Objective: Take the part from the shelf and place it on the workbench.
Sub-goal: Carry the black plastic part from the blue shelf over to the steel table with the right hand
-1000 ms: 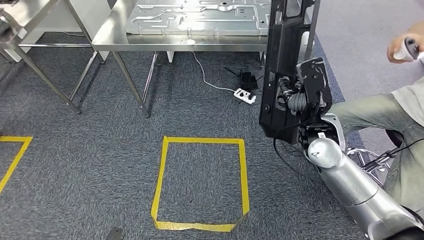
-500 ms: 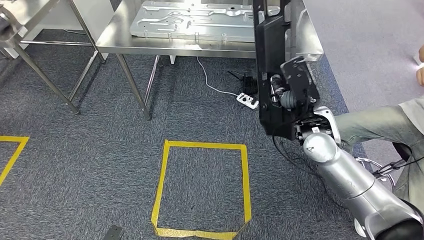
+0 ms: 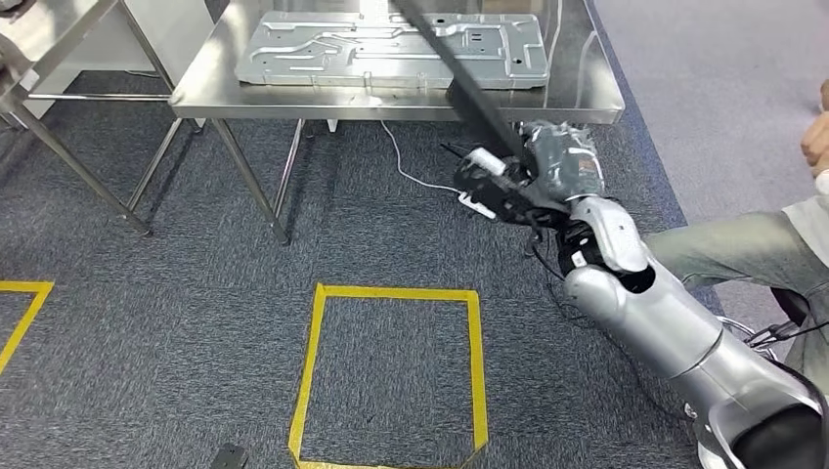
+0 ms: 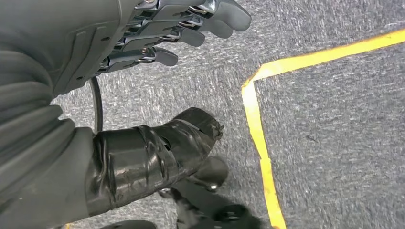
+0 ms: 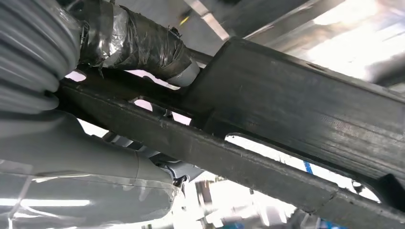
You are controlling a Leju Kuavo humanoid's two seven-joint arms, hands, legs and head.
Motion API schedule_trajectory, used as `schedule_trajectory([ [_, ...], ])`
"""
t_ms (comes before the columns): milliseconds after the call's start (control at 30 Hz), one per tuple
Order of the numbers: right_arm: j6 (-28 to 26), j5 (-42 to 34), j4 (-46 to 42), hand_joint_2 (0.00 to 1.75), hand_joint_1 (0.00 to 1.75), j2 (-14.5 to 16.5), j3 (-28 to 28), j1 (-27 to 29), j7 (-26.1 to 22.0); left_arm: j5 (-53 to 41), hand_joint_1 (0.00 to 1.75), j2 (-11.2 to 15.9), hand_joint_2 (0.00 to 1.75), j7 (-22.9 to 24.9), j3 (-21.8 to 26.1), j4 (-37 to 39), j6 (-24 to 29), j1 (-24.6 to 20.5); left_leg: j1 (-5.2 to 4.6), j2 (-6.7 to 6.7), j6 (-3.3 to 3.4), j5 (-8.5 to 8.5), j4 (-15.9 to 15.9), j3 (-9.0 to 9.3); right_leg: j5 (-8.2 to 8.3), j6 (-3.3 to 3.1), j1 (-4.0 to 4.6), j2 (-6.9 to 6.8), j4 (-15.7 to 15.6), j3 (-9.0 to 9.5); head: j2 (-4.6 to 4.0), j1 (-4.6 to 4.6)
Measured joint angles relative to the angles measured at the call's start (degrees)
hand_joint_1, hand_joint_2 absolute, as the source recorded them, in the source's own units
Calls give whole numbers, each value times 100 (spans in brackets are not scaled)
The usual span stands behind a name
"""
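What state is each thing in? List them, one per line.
black part: held, tilted over the workbench edge, not yet set down.
right hand: grips the black part.
left hand: holds nothing, fingers apart.
workbench: carries a metal panel lying flat.

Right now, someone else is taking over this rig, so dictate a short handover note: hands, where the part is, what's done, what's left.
Right hand: grips the long black part, which slants up over the front edge of the steel workbench.
Left hand: holds nothing, fingers apart, hanging over carpet beside the yellow floor tape.
Done: part is in hand and carried to the workbench.
Left: lay it flat on the bench, near the stamped metal panel, and release. A seated person is close on the right.
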Motion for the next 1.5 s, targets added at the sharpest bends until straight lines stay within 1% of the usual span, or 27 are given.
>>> schedule_trajectory([
  [33,215,218,-14,175,173,-3,60,-14,77,0,0,1,175,1,0,0,0,7,-1,0,16,225,-228,39,-40,7,3,6,0,59,0,1],
  [100,652,607,-45,175,173,-16,170,-86,192,1,0,2,175,3,-1,0,0,7,-18,-2,58,678,-966,298,-119,37,11,14,-4,153,0,3],
  [133,858,765,-58,175,173,-27,224,-143,230,2,0,3,175,6,-3,0,0,4,-36,-1,81,782,-1266,421,-148,61,16,22,-7,174,0,4],
  [167,1072,897,-71,175,173,-39,273,-200,255,5,0,3,175,9,-6,0,0,1,-57,0,101,802,-1432,493,-165,90,18,30,-19,183,0,6],
  [267,1774,1242,-94,175,173,-91,410,-306,276,18,0,4,175,18,-11,0,0,6,-70,7,168,743,-1561,574,-196,182,9,30,-80,212,0,11],
  [333,2054,1404,-109,175,173,-127,502,-354,272,26,0,3,175,18,-12,1,0,10,-47,9,231,733,-1645,660,-329,219,21,10,153,102,0,22],
  [433,2278,1670,-126,175,173,-162,589,-412,253,28,0,2,175,21,-15,0,1,-5,-54,11,307,668,-1668,753,-658,222,40,2,1203,-525,0,33],
  [467,2333,1767,-125,175,173,-177,608,-410,245,28,0,2,175,26,-16,0,2,-4,-58,9,316,633,-1662,790,-651,222,40,2,1436,-707,0,34],
  [500,2371,1849,-125,175,173,-197,628,-404,235,28,0,2,175,31,-17,0,3,3,-59,5,318,593,-1654,835,-535,223,36,1,1459,-789,0,36],
  [533,2397,1915,-125,175,173,-216,647,-398,226,28,0,2,175,37,-17,0,7,11,-58,0,313,548,-1641,887,-326,220,31,0,1269,-764,0,36],
  [567,2410,1965,-129,175,173,-229,660,-398,218,28,0,2,175,41,-17,0,10,18,-57,-6,299,496,-1620,936,-59,214,26,-2,906,-648,0,38],
  [633,2418,2062,-146,175,173,-240,672,-415,204,27,0,1,175,50,-19,1,19,12,-77,-14,251,399,-1558,977,253,192,31,0,255,-390,0,33],
  [667,2422,2128,-160,175,173,-241,676,-424,197,26,0,1,175,55,-20,1,22,4,-87,-16,226,369,-1537,976,295,178,37,3,83,-321,0,30],
  [767,2438,2423,-201,175,173,-262,704,-436,163,26,0,-2,175,74,-23,0,37,-2,-92,-10,159,322,-1536,974,249,106,38,21,-7,-272,0,26],
  [833,2430,2665,-239,175,173,-282,719,-448,132,22,0,-10,175,87,-25,0,41,2,-78,7,96,192,-1301,879,228,42,18,20,-44,-205,0,23],
  [933,2400,2930,-288,175,173,-292,733,-453,75,17,0,-16,175,98,-30,0,52,-1,-42,21,20,-148,-275,313,162,-19,30,18,-54,-115,0,22],
  [967,2385,2998,-303,175,173,-292,741,-441,49,17,0,-16,175,101,-31,0,56,5,-35,22,11,-166,-36,144,136,-24,36,24,-54,-84,0,22],
  [1000,2363,3069,-322,175,173,-293,749,-424,19,17,0,-17,175,102,-32,0,59,14,-33,22,11,-68,-16,77,108,-21,38,31,-54,-48,0,22],
  [1033,2336,3138,-343,175,173,-293,755,-408,-9,17,0,-17,175,104,-33,0,62,21,-32,22,22,130,-225,123,79,-15,39,39,-54,-6,0,22],
  [1067,2305,3200,-364,175,173,-294,758,-395,-34,17,0,-17,175,105,-33,0,66,23,-32,22,40,382,-603,259,47,-6,39,44,-54,40,0,22],
  [1133,2239,3282,-400,175,173,-296,757,-394,-65,17,0,-17,175,109,-35,0,72,16,-58,19,87,670,-1295,561,-9,31,50,51,-57,96,0,25],
  [1167,2214,3310,-414,175,173,-298,757,-394,-74,17,0,-17,175,110,-37,0,73,10,-75,16,110,695,-1478,646,-25,56,52,54,-67,106,0,27],
  [1267,2156,3460,-458,175,173,-308,758,-355,-161,17,0,-18,175,109,-43,0,75,8,-87,16,182,647,-1601,718,-55,142,46,53,-102,120,0,33],
  [1333,2091,3605,-489,175,173,-313,757,-327,-262,17,0,-19,175,105,-44,0,78,11,-65,22,249,643,-1678,804,-185,182,47,40,139,20,0,40],
  [1433,2008,3766,-516,175,173,-314,756,-282,-389,13,0,-20,175,102,-59,0,81,-5,-67,23,333,583,-1706,904,-532,209,43,33,1148,-541,0,44],
  [1467,1997,3818,-517,175,173,-314,756,-256,-445,9,0,-20,175,103,-67,0,81,-5,-68,20,341,554,-1703,937,-542,219,34,32,1377,-705,0,44],
  [1500,1992,3874,-517,175,173,-314,756,-231,-516,3,0,-20,175,105,-73,0,80,-1,-67,15,340,519,-1696,973,-443,230,20,31,1401,-776,0,44],
])
